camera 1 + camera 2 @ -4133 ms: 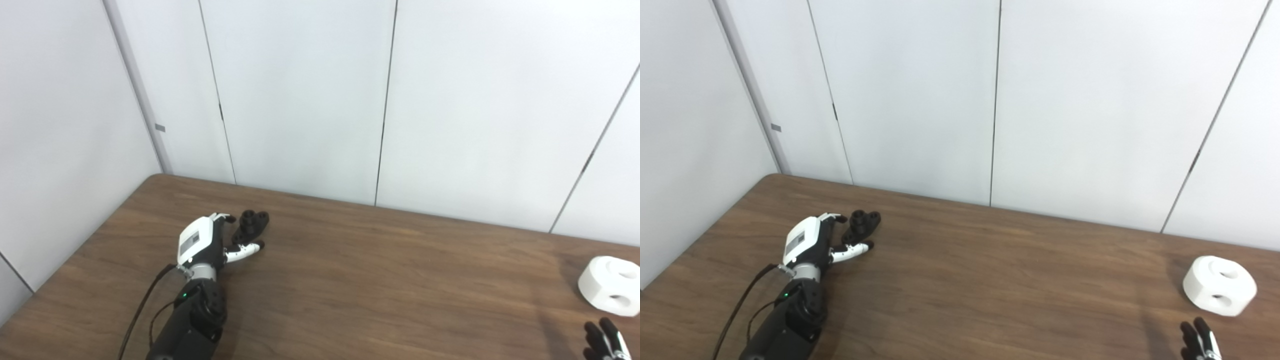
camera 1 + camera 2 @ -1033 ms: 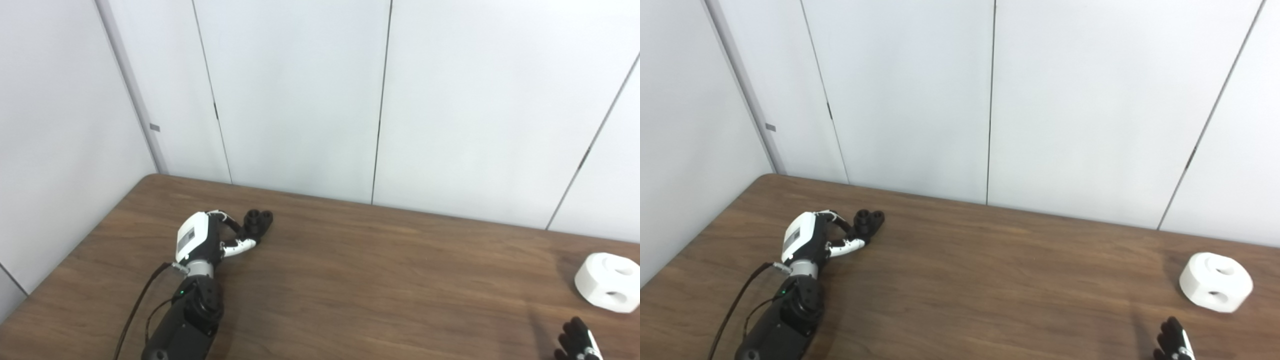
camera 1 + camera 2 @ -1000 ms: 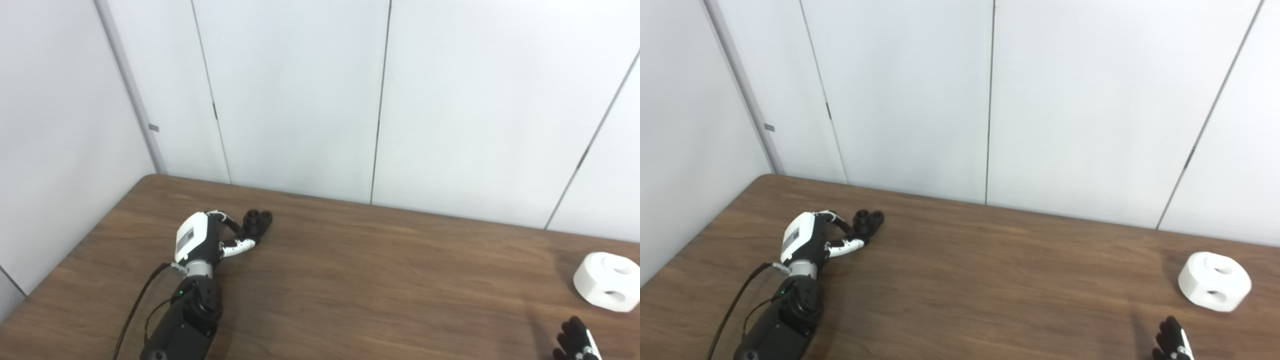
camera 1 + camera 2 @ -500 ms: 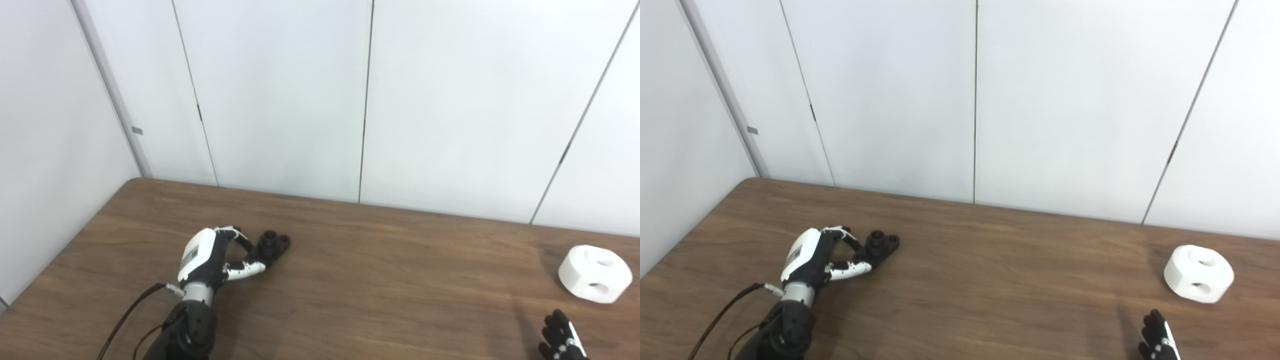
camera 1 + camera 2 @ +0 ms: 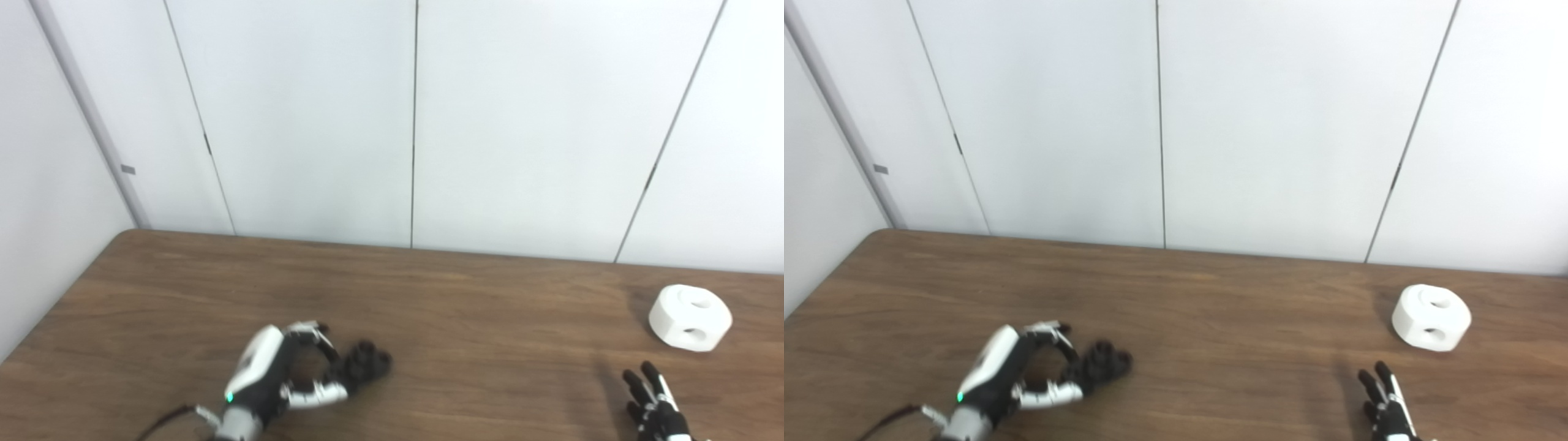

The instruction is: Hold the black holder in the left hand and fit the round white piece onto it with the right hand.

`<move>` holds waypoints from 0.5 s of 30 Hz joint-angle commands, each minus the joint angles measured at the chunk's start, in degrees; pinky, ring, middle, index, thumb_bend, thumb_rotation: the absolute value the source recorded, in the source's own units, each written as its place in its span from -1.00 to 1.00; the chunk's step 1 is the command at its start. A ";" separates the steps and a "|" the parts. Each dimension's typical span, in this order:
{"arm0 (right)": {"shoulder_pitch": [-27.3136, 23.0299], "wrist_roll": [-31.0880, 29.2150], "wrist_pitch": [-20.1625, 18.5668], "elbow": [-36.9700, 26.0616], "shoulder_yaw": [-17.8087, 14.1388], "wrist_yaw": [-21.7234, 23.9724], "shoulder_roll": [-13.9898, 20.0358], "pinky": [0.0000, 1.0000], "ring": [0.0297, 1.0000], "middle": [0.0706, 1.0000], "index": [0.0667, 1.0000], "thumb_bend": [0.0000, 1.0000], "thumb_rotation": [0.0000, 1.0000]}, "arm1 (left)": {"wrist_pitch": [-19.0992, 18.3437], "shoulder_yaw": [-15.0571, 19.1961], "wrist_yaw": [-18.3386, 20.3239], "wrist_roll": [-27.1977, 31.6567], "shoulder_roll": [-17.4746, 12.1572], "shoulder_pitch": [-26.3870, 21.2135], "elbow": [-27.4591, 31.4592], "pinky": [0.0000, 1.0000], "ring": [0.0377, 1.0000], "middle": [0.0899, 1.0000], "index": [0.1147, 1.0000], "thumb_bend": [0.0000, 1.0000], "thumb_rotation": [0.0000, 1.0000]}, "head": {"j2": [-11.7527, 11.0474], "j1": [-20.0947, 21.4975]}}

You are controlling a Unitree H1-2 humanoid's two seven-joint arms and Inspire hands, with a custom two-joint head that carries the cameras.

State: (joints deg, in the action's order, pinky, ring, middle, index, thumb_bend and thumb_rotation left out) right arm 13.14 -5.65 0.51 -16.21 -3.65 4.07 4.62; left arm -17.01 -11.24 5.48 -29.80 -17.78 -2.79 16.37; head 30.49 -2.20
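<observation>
The small black holder is at the front left of the brown table, blurred by motion. My left hand is shut on it, pinching it between fingers and thumb from the left. I cannot tell whether it is off the table. The round white piece, with holes in its top and side, lies on the table at the far right. My right hand is just in front of it at the bottom edge, apart from it, fingers spread and holding nothing.
White wall panels stand right behind the table's far edge. The table's left corner is at the back left. Bare wood lies between the two hands.
The camera has swung, shifting the whole scene left. My left hand closed on the black holder and pulled it nearer and to the right. More of the right hand shows; the white piece stayed put.
</observation>
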 commanded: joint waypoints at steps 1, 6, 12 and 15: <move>6.23 -0.12 1.21 -2.60 0.80 -0.48 -2.05 1.00 1.00 0.90 1.00 0.26 1.00 | 0.22 -1.14 1.50 -1.32 -0.37 0.54 2.33 0.78 0.79 0.61 -0.16 0.03 -0.92 | 0.08 -0.05; 6.27 1.02 1.38 -2.75 1.61 -1.13 -2.19 1.00 0.98 0.87 1.00 0.24 1.00 | -0.30 -3.72 4.94 -1.94 -0.26 2.75 3.06 0.70 0.81 0.63 -0.16 0.03 -0.92 | 0.59 1.97; 6.47 0.84 0.54 -3.66 2.30 -1.84 -2.65 1.00 0.99 0.85 1.00 0.24 1.00 | 4.40 -6.33 6.61 -0.47 -0.75 4.00 2.00 0.91 0.81 0.63 -0.16 0.03 -0.92 | 1.80 4.16; 6.66 2.13 0.04 -4.34 2.95 -2.59 -2.87 1.00 0.97 0.84 1.00 0.25 1.00 | 6.27 -7.44 7.53 0.25 -0.86 4.50 1.38 0.99 0.82 0.63 -0.16 0.03 -0.92 | 2.68 5.48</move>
State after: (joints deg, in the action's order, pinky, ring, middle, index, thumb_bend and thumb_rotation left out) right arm 13.08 -4.00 0.00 -17.94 -1.73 2.02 4.38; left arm -11.41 -17.73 10.32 -30.85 -18.10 1.09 18.70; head 33.13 3.24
